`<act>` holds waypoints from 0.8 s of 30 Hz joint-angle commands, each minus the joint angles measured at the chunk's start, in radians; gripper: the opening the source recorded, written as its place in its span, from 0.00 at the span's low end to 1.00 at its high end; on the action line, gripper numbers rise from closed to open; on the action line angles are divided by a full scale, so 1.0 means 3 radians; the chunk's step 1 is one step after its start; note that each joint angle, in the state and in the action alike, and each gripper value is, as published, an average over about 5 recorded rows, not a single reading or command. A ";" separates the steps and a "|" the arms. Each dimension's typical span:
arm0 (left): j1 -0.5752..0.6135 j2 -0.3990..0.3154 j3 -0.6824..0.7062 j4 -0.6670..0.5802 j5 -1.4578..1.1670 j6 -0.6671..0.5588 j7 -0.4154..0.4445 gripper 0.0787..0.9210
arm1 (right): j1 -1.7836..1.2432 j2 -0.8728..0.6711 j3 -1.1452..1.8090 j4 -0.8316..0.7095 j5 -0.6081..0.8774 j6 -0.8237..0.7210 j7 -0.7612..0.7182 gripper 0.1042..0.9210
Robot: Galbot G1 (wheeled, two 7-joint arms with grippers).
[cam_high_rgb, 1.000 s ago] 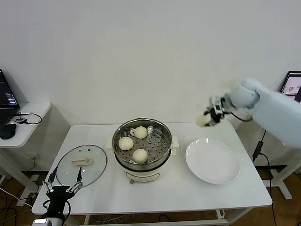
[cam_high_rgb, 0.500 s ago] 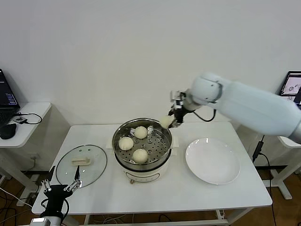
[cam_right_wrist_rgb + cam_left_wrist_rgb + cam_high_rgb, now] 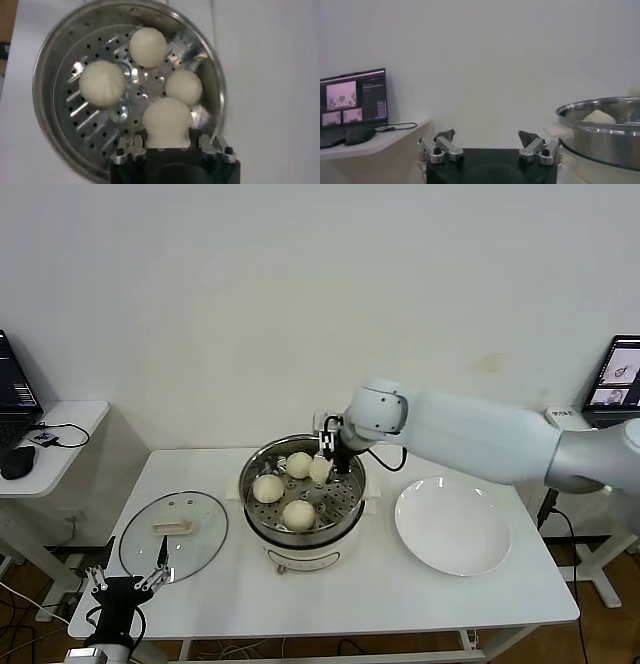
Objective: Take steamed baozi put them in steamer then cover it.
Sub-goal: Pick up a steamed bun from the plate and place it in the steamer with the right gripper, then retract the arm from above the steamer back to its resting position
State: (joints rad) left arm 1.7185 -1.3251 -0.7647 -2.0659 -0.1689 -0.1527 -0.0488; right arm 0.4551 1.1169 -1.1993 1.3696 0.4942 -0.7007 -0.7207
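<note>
Jaws: right gripper [image 3: 168, 150] clamps fourth baozi [image 3: 167, 122] over steamer [image 3: 352, 456]; left gripper [image 3: 489, 146] wide apart, idle | Handling: soft, light, dents easily; hold gently at sides.

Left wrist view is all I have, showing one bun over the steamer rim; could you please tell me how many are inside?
Observer: Three baozi lie on the perforated tray of the steamer.
Operator: Is the last one in yet?
Observer: Not released: the right hand is shut on the fourth baozi, over the tray.
Operator: Where is the lid, please?
Observer: The glass lid lies flat on the table, left of the steamer, just ahead of the open left hand.
</note>
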 commanded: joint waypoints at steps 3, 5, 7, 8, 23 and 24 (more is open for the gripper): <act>-0.0004 0.0004 0.0006 -0.0003 0.0016 -0.0001 -0.0001 0.88 | -0.0237 0.0145 -0.0065 -0.0149 -0.0192 -0.0089 0.0119 0.54; -0.0005 0.0003 0.0008 -0.0005 0.0017 -0.0001 -0.0001 0.88 | -0.0249 0.0132 -0.0058 -0.0155 -0.0197 -0.0090 0.0120 0.54; -0.0004 0.0003 0.0010 -0.0010 0.0018 0.0000 -0.0001 0.88 | -0.0257 0.0118 -0.0045 -0.0150 -0.0194 -0.0089 0.0114 0.54; -0.0002 0.0003 0.0010 -0.0012 0.0018 0.0000 -0.0001 0.88 | -0.0259 0.0111 -0.0034 -0.0146 -0.0195 -0.0089 0.0112 0.54; -0.0008 0.0011 0.0008 -0.0005 0.0009 0.0012 -0.0010 0.88 | -0.0145 -0.0526 0.0526 0.0430 0.0084 -0.0077 0.0402 0.87; -0.0011 0.0013 0.0010 0.0000 0.0007 0.0017 -0.0015 0.88 | -0.0176 -0.0613 0.0587 0.0522 0.0203 -0.0062 0.0626 0.87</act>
State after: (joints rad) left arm 1.7174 -1.3230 -0.7629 -2.0700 -0.1656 -0.1514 -0.0507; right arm 0.4077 1.0757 -1.1310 1.3891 0.4650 -0.7228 -0.6776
